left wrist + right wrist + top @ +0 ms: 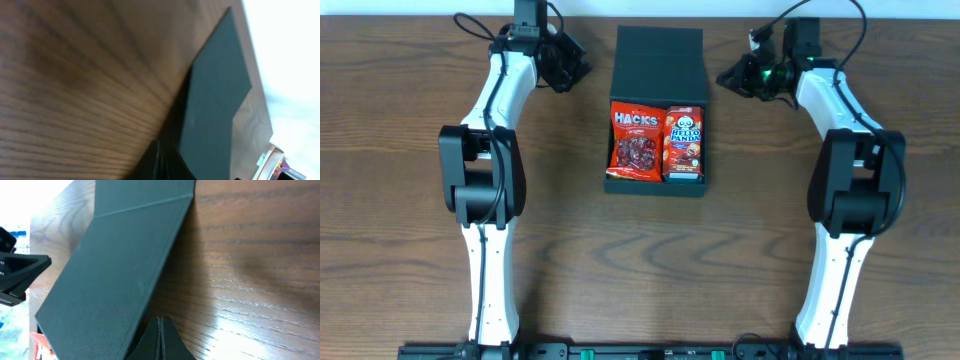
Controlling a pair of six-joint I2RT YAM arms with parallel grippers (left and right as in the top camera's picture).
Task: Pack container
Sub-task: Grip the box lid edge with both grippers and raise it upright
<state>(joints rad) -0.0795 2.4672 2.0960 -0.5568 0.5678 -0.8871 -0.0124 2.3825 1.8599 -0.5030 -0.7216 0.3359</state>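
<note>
The dark teal-green container (657, 186) lies open in the middle of the table, its flap lid (659, 60) folded back toward the far edge. Inside lie a red Hacks bag (635, 140) and an orange Hello Panda pack (684, 143) side by side. My left gripper (582, 71) is shut and empty, just left of the lid; the lid shows in the left wrist view (215, 100) past the fingertips (159, 145). My right gripper (726, 78) is shut and empty, just right of the lid, which shows in the right wrist view (115, 270) beside the fingertips (159, 320).
Bare brown wood table (410, 200) surrounds the container. Both arm bases stand at the near edge. Cables loop at each wrist and run back along the arms.
</note>
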